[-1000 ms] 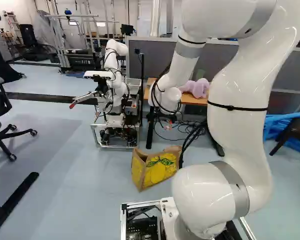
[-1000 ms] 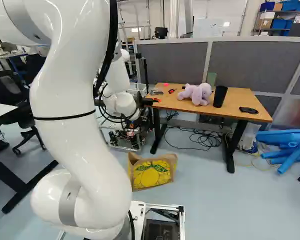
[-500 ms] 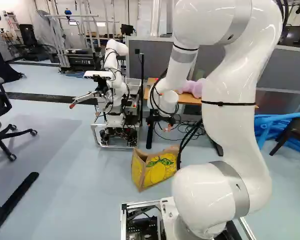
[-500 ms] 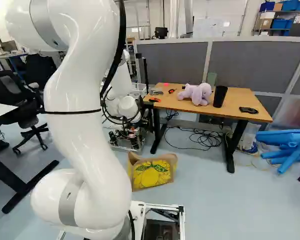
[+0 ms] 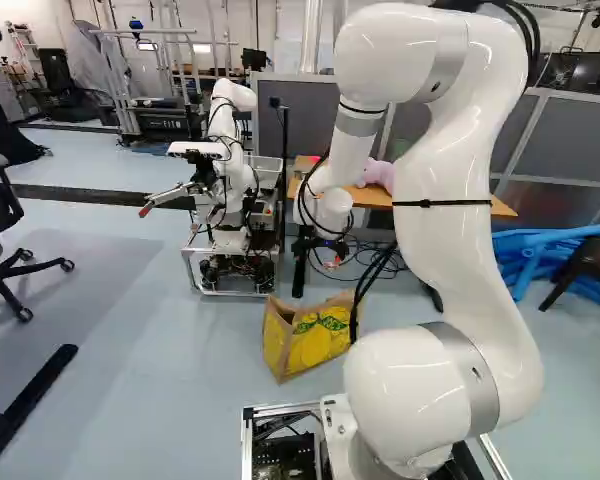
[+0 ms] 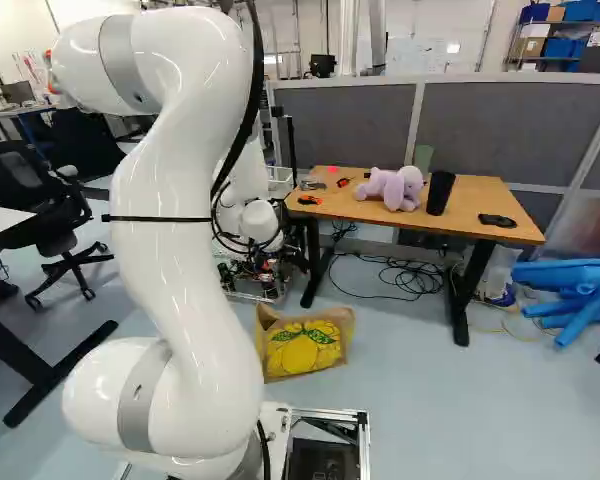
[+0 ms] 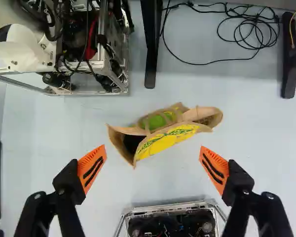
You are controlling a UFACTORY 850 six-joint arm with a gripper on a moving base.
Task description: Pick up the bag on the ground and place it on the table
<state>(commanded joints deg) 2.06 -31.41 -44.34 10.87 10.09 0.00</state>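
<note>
Right base view: bag (image 6: pixel 302 347) on the floor (image 6: pixel 460 410) at centre, worktop (image 6: pixel 468 203) upper right; hand (image 7: pixel 153 163) wide open, empty, so grasp, lift and placing all remain.

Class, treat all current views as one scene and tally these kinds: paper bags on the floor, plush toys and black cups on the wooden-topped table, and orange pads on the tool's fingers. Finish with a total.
Paper bag: 1
Plush toy on the table: 1
Black cup: 1
Orange pads: 2
Total: 5
</note>
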